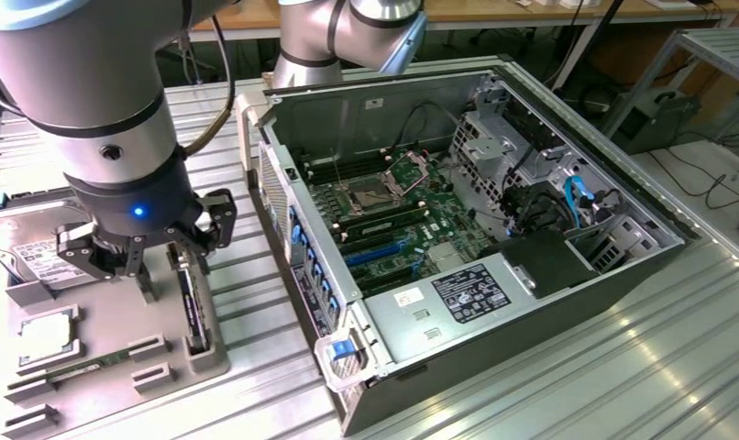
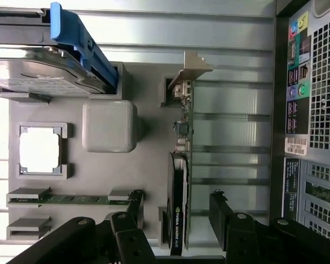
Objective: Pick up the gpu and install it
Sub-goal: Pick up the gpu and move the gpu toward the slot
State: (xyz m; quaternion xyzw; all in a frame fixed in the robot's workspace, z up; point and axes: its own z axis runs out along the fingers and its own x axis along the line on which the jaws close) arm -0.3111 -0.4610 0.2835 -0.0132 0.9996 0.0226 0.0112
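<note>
My fingers are spread wide and hold nothing. They are above the gpu, lined up 1 finger to each side, with a gap to the card on both. The gpu stands on edge in a slot of the gray tray, its silver bracket at the far end from me. In the exterior view the tray sits on the slatted surface at 8 o'clock from the open computer case. On the tray, a hard drive lies at 10 o'clock from the gpu.

The gpu stood edgewise in the tray. The computer case lay to the exterior view's right.
</note>
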